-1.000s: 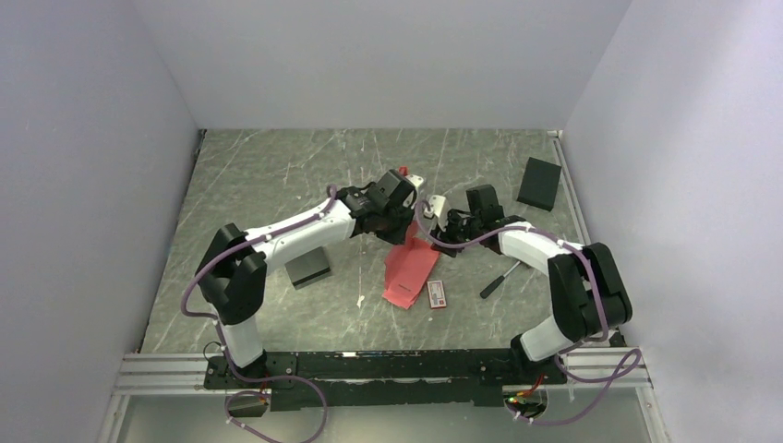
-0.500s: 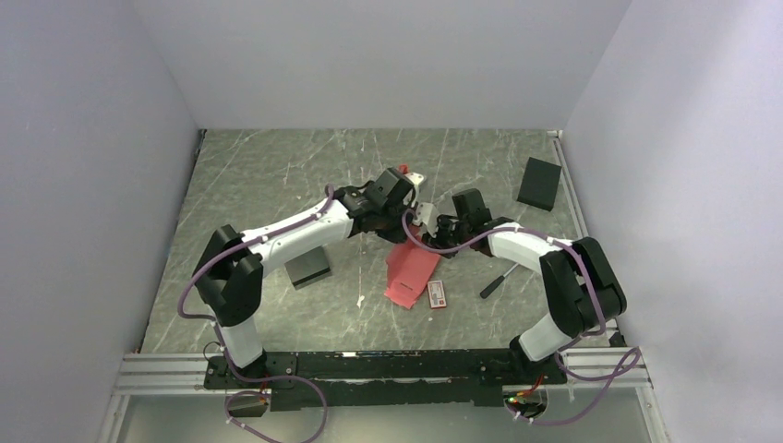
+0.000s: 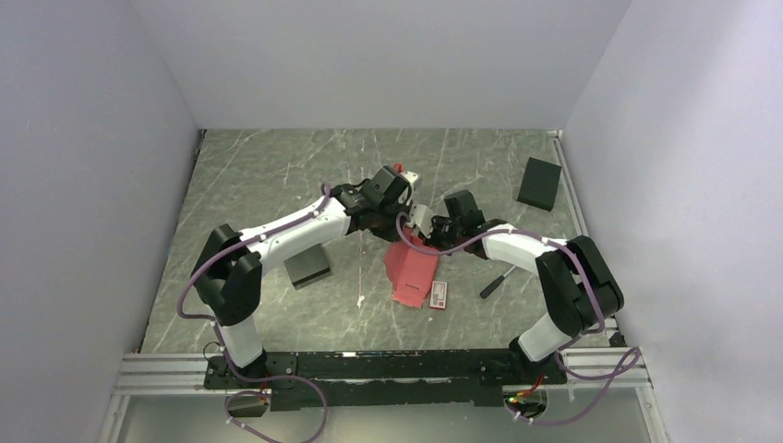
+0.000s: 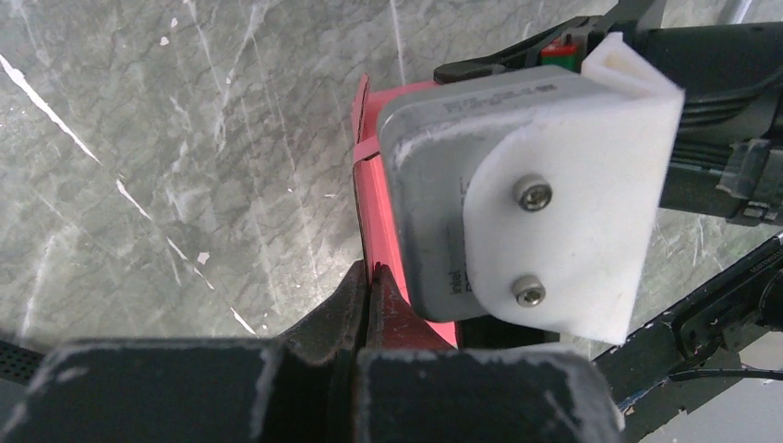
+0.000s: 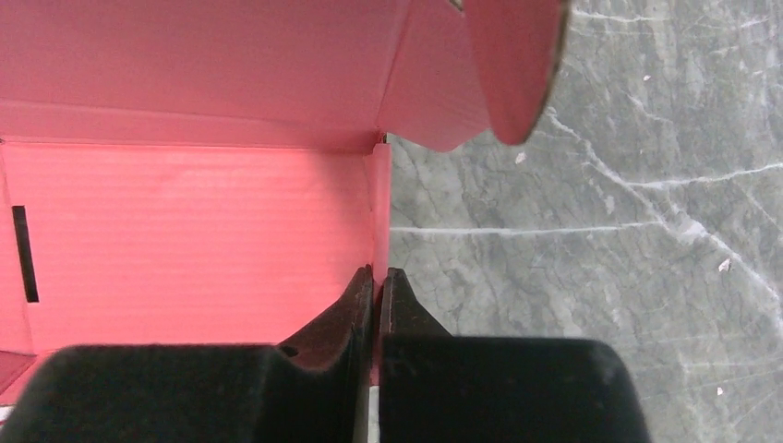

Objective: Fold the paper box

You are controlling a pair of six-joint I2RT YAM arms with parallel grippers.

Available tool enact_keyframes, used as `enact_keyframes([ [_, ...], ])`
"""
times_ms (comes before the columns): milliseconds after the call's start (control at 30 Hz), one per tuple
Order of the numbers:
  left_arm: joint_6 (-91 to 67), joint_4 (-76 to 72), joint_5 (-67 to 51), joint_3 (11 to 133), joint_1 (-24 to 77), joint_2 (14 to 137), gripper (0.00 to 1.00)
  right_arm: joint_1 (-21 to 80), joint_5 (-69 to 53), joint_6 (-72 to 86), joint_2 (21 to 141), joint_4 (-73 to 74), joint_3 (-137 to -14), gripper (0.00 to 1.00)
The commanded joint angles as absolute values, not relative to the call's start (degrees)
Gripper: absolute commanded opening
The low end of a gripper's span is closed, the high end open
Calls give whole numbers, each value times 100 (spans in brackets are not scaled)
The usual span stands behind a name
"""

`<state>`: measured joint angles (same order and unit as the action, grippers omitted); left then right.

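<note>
— Paper box (image 3: 413, 272), mid-table (image 3: 258, 175): far end lifted, near end lying on the marble. Who holds it?

— Both arms, meeting over that raised far end. The left gripper (image 4: 371, 277) is pressed together on a thin pink edge, pinching the card.

— And the right?

— That is the news. A second ago the right gripper (image 5: 379, 277) stood just clear of the box with its jaws parted. It has since swung in toward the left one and clamped on the upright edge of a side wall (image 5: 379, 198), card caught between the fingertips (image 5: 351, 305).

— What does that mean for the fold?

— By my reading, the box is now gripped at two points close together, so a wall can be turned against the base panel (image 5: 194, 240) rather than sliding away. The fold looks barely begun: the panel lies open and the rounded flap (image 5: 512, 55) hangs loose, tucked into nothing.

— Anything in the way?

— A small printed packet (image 3: 439, 294) sits just beside the box's near corner. Whether it touches, the overhead view is too small to say.
</note>
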<state>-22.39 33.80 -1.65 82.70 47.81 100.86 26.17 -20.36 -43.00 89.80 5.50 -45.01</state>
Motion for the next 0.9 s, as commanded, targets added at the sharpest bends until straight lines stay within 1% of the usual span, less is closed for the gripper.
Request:
enact_keyframes([
  [0,-2268,3052,-371,8358,4860,9808,0,2968,-1428,-4374,9167,284,-4568,0],
  [300,-2294,2964,-427,8205,4817,9782,0,3263,-374,-4072,9638,211,-4773,0],
  [400,-2286,2962,-463,8204,4793,9790,0,3278,-428,-4056,9737,365,-4865,0],
  [500,-2261,2980,-508,8208,4782,9819,0,3224,-895,-3899,9757,723,-5049,1],
  [600,-2246,3033,-510,8226,4779,9865,0,3034,-1587,-3600,9700,1076,-5276,17],
  [633,-2234,3044,-512,8235,4770,9880,0,2952,-1791,-3516,9683,1155,-5334,21],
  [733,-2209,3122,-510,8280,4772,9947,0,2735,-2236,-3334,9568,1322,-5437,27],
  [867,-2168,3229,-526,8423,4767,10057,0,2675,-2476,-3187,9439,1332,-5458,38],
])
